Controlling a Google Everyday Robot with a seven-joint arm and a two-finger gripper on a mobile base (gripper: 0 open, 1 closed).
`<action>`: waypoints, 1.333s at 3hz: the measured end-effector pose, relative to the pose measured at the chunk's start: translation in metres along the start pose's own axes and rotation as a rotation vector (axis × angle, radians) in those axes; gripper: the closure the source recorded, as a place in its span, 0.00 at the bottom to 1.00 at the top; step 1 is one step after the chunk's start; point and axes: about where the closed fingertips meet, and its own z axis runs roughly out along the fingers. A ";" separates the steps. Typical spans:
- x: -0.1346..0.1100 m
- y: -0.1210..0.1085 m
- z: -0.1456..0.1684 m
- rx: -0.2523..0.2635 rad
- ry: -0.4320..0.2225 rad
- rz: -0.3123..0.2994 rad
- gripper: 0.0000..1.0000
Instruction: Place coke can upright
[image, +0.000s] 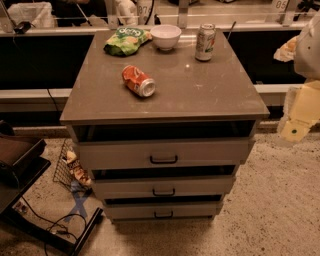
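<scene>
The coke can (138, 81) lies on its side left of centre on the surface (210, 95), the pincer (301, 112) hangs beyond the right edge, open or closed I cannot tell, so reaching over looks next.

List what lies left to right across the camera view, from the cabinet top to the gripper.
The coke can, on its side → white bowl → pale can, upright → gripper, right of the cabinet. The green chip bag overlaps the coke can sideways, so omitted.
</scene>
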 end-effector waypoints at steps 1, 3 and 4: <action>0.000 0.000 0.000 0.000 0.000 0.000 0.00; -0.030 -0.054 0.008 0.027 -0.127 0.114 0.00; -0.046 -0.101 0.016 0.030 -0.095 0.242 0.00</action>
